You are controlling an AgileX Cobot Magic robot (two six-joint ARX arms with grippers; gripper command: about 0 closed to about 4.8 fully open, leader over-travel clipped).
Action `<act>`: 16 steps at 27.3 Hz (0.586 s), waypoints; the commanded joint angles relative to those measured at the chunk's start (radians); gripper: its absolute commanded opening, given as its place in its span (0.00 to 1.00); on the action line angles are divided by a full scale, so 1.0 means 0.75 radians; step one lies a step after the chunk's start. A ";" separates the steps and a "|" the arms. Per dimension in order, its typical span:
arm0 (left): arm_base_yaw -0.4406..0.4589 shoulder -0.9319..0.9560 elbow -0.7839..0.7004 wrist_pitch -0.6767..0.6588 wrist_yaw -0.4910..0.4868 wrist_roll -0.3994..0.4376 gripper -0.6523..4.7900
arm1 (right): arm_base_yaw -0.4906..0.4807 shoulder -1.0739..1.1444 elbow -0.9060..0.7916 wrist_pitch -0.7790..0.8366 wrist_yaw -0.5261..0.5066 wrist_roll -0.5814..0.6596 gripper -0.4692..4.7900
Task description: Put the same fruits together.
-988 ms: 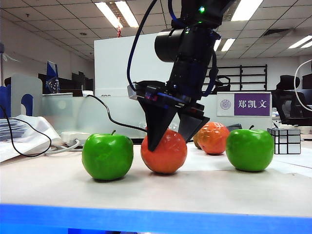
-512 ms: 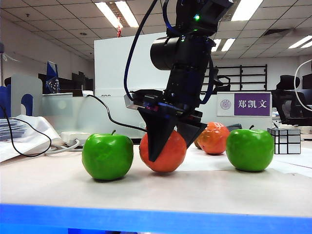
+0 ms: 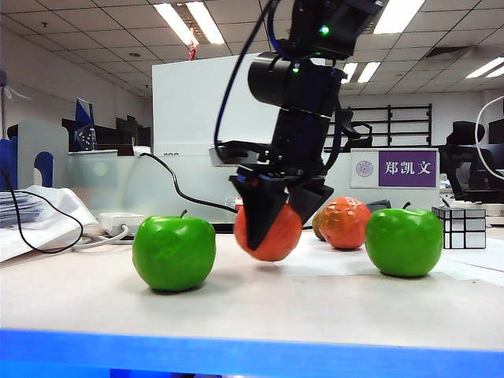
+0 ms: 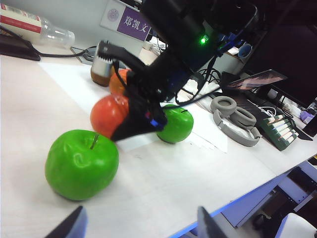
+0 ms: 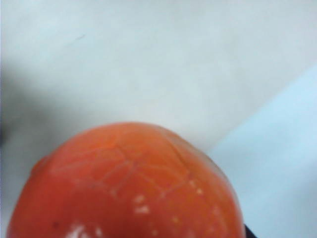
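Note:
My right gripper (image 3: 277, 214) is shut on an orange-red dimpled fruit (image 3: 268, 233) and holds it just above the table; that fruit (image 5: 129, 188) fills the lower left and middle of the right wrist view. A green apple (image 3: 173, 253) stands to its left. A second orange-red fruit (image 3: 345, 223) and a second green apple (image 3: 403, 241) stand to its right. The left wrist view shows the near green apple (image 4: 81, 163), the held fruit (image 4: 108, 115), the other orange-red fruit (image 4: 117, 82) and the far apple (image 4: 176, 124). My left gripper (image 4: 141, 228) hangs open near the table's edge, with nothing between its fingers.
A brown kiwi (image 3: 318, 227) peeks out behind the second orange-red fruit. A mirror cube (image 3: 463, 227) stands at the far right, a white adapter with cables (image 3: 118, 222) at the back left. Grey headphones (image 4: 233, 118) and a plastic bottle (image 4: 42, 30) lie further off.
My right gripper has closed on the orange-red fruit and lifted it off the table, tilting a little to the right. The other fruits and the left arm have not moved.

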 commanded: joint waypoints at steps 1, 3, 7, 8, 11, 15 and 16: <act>0.002 -0.002 0.002 -0.008 0.002 0.004 0.66 | -0.033 -0.007 0.005 0.068 0.106 -0.014 0.08; 0.002 -0.002 0.002 -0.008 0.002 0.004 0.66 | -0.045 -0.005 0.005 0.100 0.203 -0.022 0.08; 0.002 -0.002 0.002 -0.008 0.001 0.005 0.66 | -0.058 -0.005 0.005 0.161 0.388 -0.107 0.08; 0.002 -0.002 0.002 -0.008 0.001 0.005 0.66 | -0.062 -0.005 0.005 0.173 0.390 -0.123 0.08; 0.002 -0.002 0.002 -0.008 0.001 0.009 0.66 | -0.072 -0.004 0.005 0.213 0.395 -0.143 0.08; 0.002 -0.002 0.002 -0.008 0.001 0.009 0.66 | -0.081 0.006 0.004 0.255 0.401 -0.143 0.08; 0.002 -0.002 0.002 -0.008 0.001 0.009 0.66 | -0.082 0.011 0.005 0.260 0.399 -0.143 0.08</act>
